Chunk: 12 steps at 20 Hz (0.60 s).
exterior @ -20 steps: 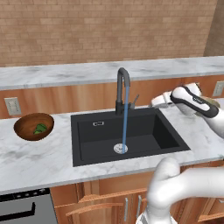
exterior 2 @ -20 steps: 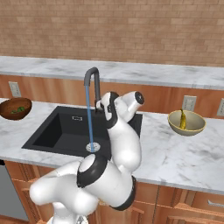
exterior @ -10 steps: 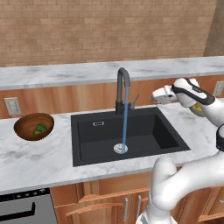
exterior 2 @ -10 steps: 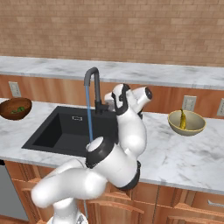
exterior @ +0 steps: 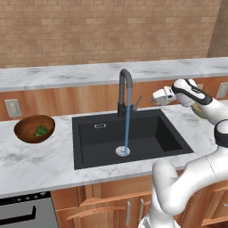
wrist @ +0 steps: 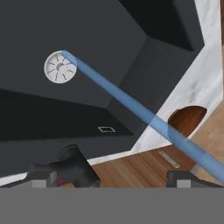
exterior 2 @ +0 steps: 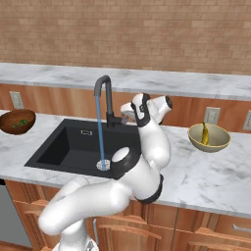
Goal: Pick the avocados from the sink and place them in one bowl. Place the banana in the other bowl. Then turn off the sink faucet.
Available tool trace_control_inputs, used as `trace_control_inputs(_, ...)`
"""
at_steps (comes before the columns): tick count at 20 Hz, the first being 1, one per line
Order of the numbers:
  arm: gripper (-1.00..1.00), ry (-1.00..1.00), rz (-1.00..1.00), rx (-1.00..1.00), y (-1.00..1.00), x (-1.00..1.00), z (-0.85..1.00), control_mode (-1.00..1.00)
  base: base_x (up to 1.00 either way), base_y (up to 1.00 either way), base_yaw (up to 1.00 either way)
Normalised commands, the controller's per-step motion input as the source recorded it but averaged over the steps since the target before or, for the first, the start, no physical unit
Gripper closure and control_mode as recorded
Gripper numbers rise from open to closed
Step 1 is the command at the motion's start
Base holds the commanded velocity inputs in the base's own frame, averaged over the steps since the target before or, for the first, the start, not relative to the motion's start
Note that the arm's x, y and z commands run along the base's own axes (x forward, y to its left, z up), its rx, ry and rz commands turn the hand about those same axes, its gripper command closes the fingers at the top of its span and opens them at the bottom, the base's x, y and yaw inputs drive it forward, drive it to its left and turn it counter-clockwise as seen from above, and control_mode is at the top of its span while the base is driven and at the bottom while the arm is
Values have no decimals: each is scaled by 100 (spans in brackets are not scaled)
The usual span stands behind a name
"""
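Observation:
The dark grey gooseneck faucet (exterior: 126, 89) (exterior 2: 103, 95) stands behind the black sink (exterior: 151, 129) (exterior 2: 68, 144) and pours a blue stream onto the silver drain (exterior: 123, 151) (wrist: 60, 66). My gripper (exterior: 158, 96) (exterior 2: 126, 110) (wrist: 111, 179) hangs open and holds nothing, just right of the faucet's side lever (exterior: 137, 103), apart from it. The faucet's base (wrist: 75, 168) sits beyond my fingertips (wrist: 43, 177). Green avocados (exterior: 41, 131) (exterior 2: 19, 122) lie in the dark brown bowl (exterior: 22, 133) (exterior 2: 10, 128) (wrist: 187, 120). The banana (exterior 2: 204, 133) rests in the pale bowl (exterior 2: 215, 144).
Marble counter (exterior: 40, 164) (exterior 2: 211, 176) runs on both sides of the sink, with a raised ledge and brick wall behind. An outlet plate (exterior: 13, 108) sits on the wooden back panel at left. My own arm crosses the counter right of the basin.
My hand has risen a little and turned, edging left toward the faucet lever. The water keeps running; bowls and fruit have not moved.

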Motion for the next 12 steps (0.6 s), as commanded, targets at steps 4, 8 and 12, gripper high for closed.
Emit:
trace_control_inputs(4,-100,0,2,0,5,31,-22,-100,0,0,0)
trace_control_inputs(8,-100,0,0,0,21,34,-12,-100,0,0,0)
trace_control_inputs(12,-100,0,-1,0,33,22,-5,-100,0,0,0)
